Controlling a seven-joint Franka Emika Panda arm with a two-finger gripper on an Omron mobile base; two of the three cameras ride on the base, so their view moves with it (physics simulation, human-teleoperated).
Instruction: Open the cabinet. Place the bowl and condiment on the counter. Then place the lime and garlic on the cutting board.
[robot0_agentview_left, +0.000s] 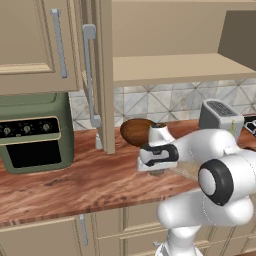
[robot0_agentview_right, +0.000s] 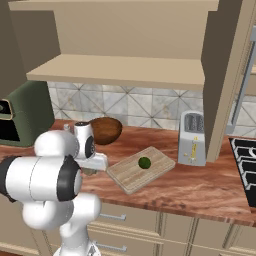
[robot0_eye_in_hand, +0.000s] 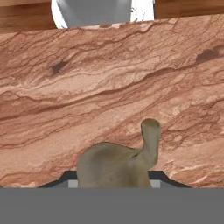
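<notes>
Brown: one bowl (robot0_agentview_right: 105, 130) | one lime (robot0_agentview_right: 144, 162) on one cutting board (robot0_agentview_right: 131, 176) | gripper (robot0_eye_in_hand: 114, 180) pinching one garlic (robot0_eye_in_hand: 118, 164)

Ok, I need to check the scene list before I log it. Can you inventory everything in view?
cabinet: one, beige, on the wall, both doors open
single-door cabinet: one, beige, left of it, shut
counter: one, reddish-brown wood grain, along the wall
oven: one, green, left end of the counter
bowl: one, dark brown, on the counter by the tiles
condiment: one, pale, on the counter at the open left door's foot
cutting board: one, light tan, on the counter
lime: one, dark green, on the cutting board
toaster: one, grey, right of the board
stove: one, black, far right
garlic: one, grey-brown, on the counter
gripper: one, dark tips against the garlic's sides
</notes>
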